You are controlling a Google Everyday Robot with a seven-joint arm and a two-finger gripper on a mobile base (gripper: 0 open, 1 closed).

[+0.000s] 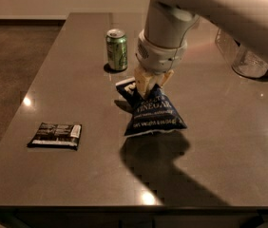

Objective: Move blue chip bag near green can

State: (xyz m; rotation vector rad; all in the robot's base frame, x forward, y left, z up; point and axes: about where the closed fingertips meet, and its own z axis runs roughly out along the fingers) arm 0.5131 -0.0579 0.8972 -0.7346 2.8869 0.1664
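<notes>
Overhead, the gripper (148, 86) pinches the blue chip bag (156, 116) by its far end – letting it dangle tilted, apparently for carrying – just near-right of the green can (117, 50)

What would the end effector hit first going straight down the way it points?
The end effector, mid-table, grips the crinkly dark blue chip bag; beneath that, likely the brown tabletop.

- a dark brown table (229, 141), glossy, with small light glints;
- a flat black packet (54, 135) lying near the table's left edge;
- a clear container (249, 63) standing at the far right;
- brown floor (10, 65) on the left
</notes>
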